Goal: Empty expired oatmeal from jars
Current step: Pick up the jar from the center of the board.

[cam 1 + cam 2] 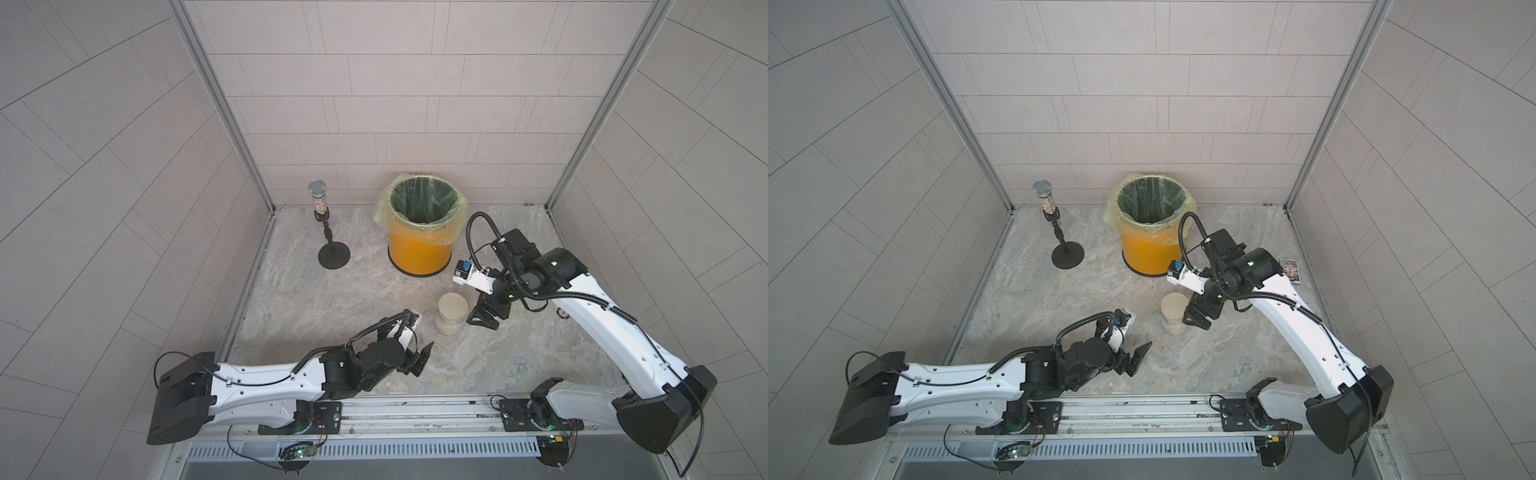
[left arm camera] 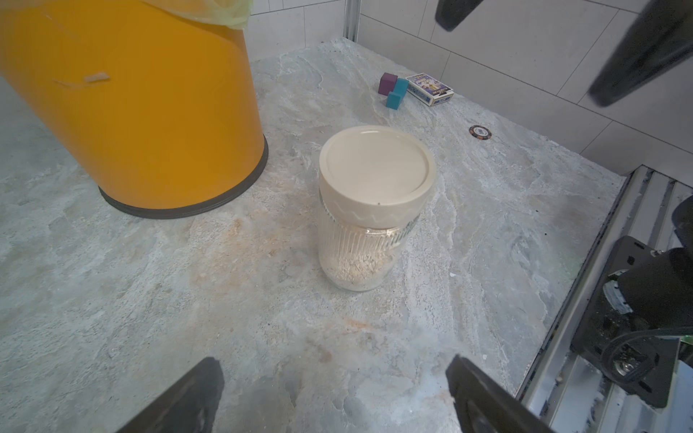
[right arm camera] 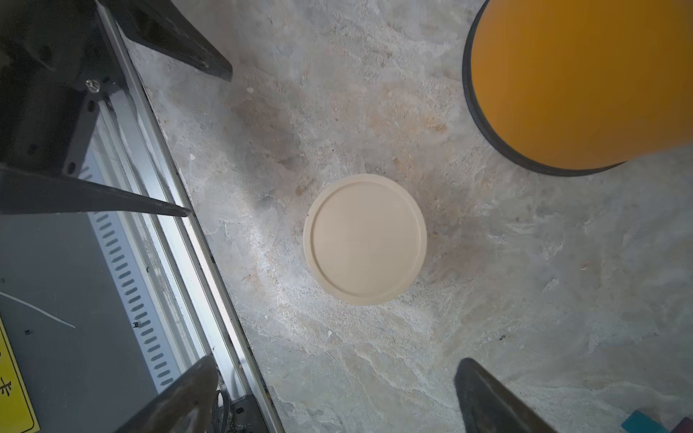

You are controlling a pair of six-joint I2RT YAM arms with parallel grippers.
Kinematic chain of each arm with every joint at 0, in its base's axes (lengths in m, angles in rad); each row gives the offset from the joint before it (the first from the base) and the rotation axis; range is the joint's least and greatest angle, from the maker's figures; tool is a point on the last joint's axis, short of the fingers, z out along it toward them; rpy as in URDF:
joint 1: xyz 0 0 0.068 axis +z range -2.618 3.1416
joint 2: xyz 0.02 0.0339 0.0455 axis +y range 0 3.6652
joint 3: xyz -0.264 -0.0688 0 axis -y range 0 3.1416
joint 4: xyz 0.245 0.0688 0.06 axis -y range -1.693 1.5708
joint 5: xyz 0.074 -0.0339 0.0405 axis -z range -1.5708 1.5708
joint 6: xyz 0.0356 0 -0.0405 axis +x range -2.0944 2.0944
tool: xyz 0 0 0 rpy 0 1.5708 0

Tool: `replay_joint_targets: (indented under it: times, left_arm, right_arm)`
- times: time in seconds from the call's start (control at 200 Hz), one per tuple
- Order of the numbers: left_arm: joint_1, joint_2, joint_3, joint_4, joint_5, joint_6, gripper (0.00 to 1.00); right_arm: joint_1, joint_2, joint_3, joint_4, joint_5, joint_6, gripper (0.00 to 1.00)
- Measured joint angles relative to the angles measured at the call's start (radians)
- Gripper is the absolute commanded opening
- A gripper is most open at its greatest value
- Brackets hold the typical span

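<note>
A small ribbed clear jar (image 1: pixel 449 322) (image 1: pixel 1174 324) stands upright on the stone table right of centre, closed by a round cream lid (image 2: pixel 375 165) (image 3: pixel 364 238). Pale oatmeal (image 2: pixel 356 266) fills its lower part. My left gripper (image 1: pixel 422 359) (image 2: pixel 333 365) is open and low, a short way in front-left of the jar and pointing at it, holding nothing. My right gripper (image 1: pixel 482 320) (image 3: pixel 337 365) is open too, pointing down just right of the jar and apart from it. In the right wrist view the lid lies ahead of the empty jaws.
An orange bin (image 1: pixel 419 249) with a yellowish liner stands behind the jar. A microphone on a black stand (image 1: pixel 328 232) is at the back left. A card box (image 2: pixel 429 89), purple and teal cubes (image 2: pixel 393 90) and a poker chip (image 2: pixel 480 132) lie to the right. A metal rail (image 1: pixel 415 411) lines the front edge.
</note>
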Motion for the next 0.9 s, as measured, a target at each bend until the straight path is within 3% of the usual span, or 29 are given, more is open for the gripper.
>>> replay_joint_targets:
  times: [0.31, 0.901]
  left_arm:
    - [-0.066, 0.039, -0.005, 0.037, -0.064, -0.012, 1.0]
    - [-0.072, 0.035, -0.02, 0.06, -0.104, -0.027, 1.0]
  right_arm:
    - [0.078, 0.124, 0.013, 0.039, 0.085, 0.058, 0.99]
    - [0.14, 0.27, 0.06, 0.095, 0.166, 0.121, 1.0]
